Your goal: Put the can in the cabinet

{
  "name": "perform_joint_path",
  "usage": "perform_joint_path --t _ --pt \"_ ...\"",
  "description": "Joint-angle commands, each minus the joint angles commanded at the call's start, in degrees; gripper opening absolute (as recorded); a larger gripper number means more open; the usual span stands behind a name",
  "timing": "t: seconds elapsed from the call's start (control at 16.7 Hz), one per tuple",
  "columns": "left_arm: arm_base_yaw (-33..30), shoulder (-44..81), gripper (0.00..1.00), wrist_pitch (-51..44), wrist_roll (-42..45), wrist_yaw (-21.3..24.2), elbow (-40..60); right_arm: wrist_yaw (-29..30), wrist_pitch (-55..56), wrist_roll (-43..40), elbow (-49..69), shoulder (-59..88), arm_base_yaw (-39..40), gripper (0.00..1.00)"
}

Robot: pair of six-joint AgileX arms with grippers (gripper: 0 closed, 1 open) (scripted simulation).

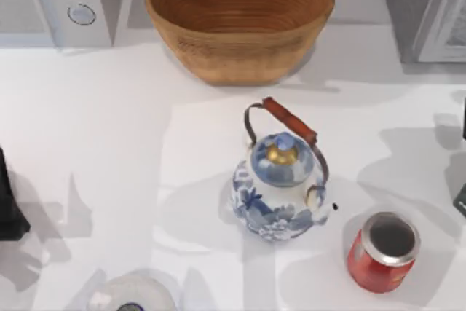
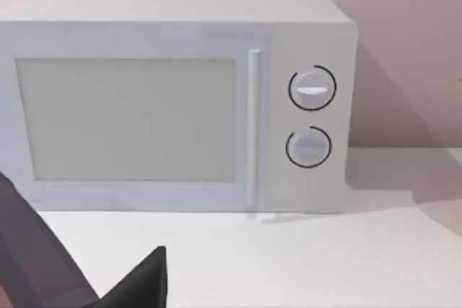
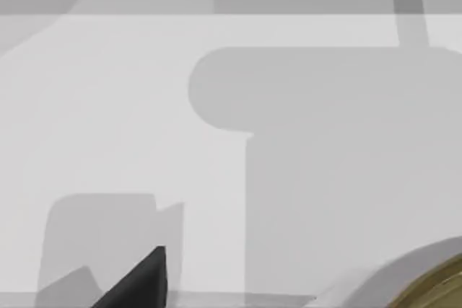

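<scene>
Bring your right hand (image 1: 461, 202), whose grip state you cannot tell, straight down over the upright can (image 1: 383, 251), staying clear of the teapot (image 1: 280, 187) beside it.

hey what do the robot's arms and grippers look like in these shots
Little of them shows. The left arm is a dark, near-black block at the table's left edge; the right arm a dark sliver at its right edge. In each wrist view a black, pointed finger shows. No cables or markings visible.

The red can (image 1: 382, 251) stands upright on the white table (image 1: 109, 158), just right of the floral teapot (image 1: 280, 191); a woven basket (image 1: 239, 18) sits behind.
</scene>
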Motion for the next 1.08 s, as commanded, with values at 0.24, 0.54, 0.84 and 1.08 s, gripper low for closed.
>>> perform_joint_path --t 0.24,0.54,0.84,1.08 --pt "0.0 0.0 1.00 0.0 0.0 0.0 0.0 0.3 1.0 0.3 -0.9 0.2 0.4 1.00" --pt "0.0 0.0 1.00 0.0 0.0 0.0 0.0 0.3 1.0 0.3 -0.9 0.2 0.4 0.77" --pt "0.0 0.0 1.00 0.0 0.0 0.0 0.0 0.3 1.0 0.3 -0.9 0.2 0.4 0.40" --pt "0.0 0.0 1.00 0.0 0.0 0.0 0.0 0.3 1.0 0.3 -0.9 0.2 0.4 0.10"
